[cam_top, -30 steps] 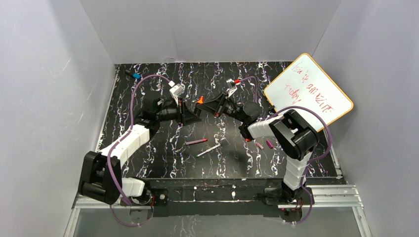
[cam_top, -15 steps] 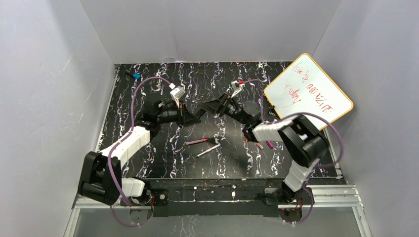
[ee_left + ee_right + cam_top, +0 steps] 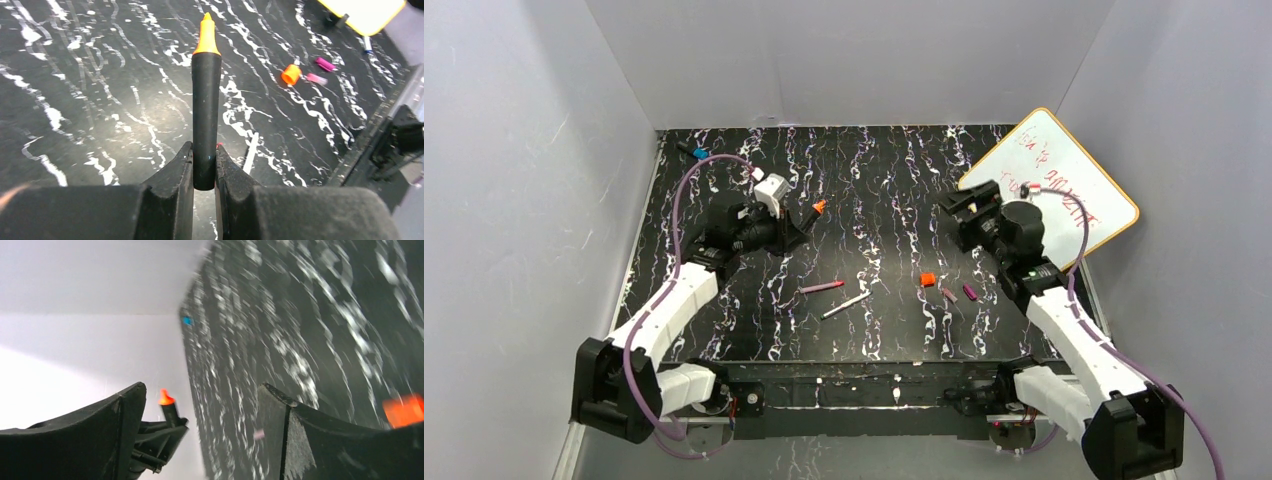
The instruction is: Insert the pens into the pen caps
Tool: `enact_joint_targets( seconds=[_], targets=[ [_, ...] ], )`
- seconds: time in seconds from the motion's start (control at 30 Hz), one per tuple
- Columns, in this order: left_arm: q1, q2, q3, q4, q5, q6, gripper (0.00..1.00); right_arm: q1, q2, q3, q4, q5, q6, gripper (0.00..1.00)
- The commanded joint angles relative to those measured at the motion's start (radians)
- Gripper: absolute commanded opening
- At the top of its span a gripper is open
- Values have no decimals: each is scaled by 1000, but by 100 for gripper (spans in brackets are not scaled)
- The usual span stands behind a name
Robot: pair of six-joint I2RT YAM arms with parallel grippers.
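Contact is seen between the left gripper (image 3: 204,167) and the black pen (image 3: 206,110). The pen is pinched at its rear end between the jaws, with its orange end pointing away from the wrist. This pair is placed in the left half of the worktop (image 3: 874,165), roughly midway between the near and far edges, and the pen appears to be raised off the surface.

The right gripper (image 3: 964,205) is found close to the right edge, just beside the whiteboard (image 3: 1064,175). Its jaws are spread wide and nothing is held between them.

The magenta pen (image 3: 821,287) and the white-grey pen (image 3: 846,305) are laid flat near the middle of the near edge, close together but apart. The orange cap (image 3: 928,280), the pinkish cap (image 3: 949,294) and the purple cap (image 3: 970,291) are grouped to their right, toward the near right corner, and none is fitted on a pen. A small black blue-ended item (image 3: 694,153) is seen at the far left corner.
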Motion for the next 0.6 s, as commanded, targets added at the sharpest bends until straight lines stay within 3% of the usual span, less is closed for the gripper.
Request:
enact_joint_targets(
  seconds=[0.0,0.1,0.2,0.33,0.57],
  targets=[
    [-4,-75,42,-110,-150,87,0,-9,21,24,-559,0,359,88],
    [-3,-101,42,-130,-187,103,0,-9,177,213,-868,122,327,91],
    [-5,-113,39,-140,-205,106,0,-7,372,444,-1060,158,298,92],
    [-18,-123,39,-161,-231,118,0,6,573,673,-1264,185,285,79],
    [-42,-116,47,-189,-272,153,0,51,722,722,-1355,124,307,71]
  ],
)
